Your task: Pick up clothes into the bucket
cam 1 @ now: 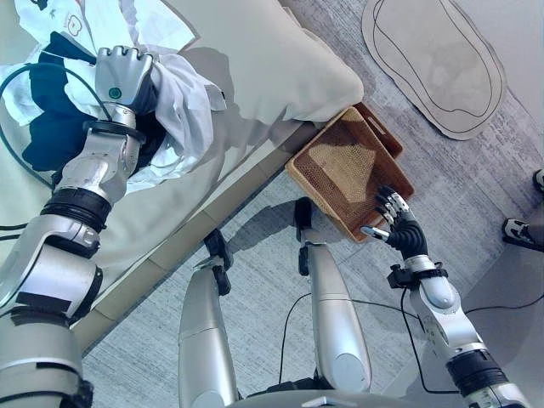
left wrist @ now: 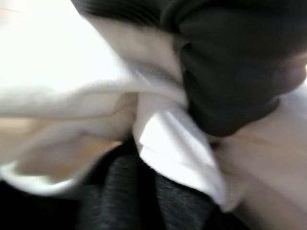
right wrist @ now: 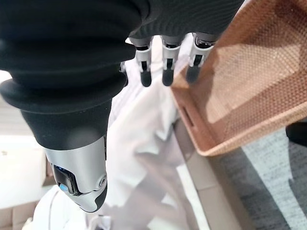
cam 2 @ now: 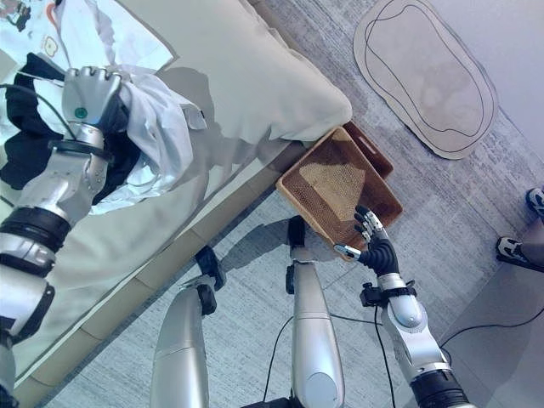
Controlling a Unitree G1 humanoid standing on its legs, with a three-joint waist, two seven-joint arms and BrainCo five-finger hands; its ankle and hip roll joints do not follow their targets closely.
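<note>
Left robot hand is raised above the bed, knuckles up, over a heap of clothes: a white garment bunched just beside it on the basket side, a dark garment under and beyond it. Its fingers are hidden from view; cannot tell whether they grip. The left wrist view shows white folds and dark fabric right against the cover.

Right robot hand hangs over the floor, fingers straight and a little spread, holding nothing, tips at the near rim of the woven basket. The basket stands upright by the bed's edge, mouth up, nothing inside.

Open grey carpet lies between the hands. A pale rug lies beyond the basket. A person's shoes stand out past the right hand.
</note>
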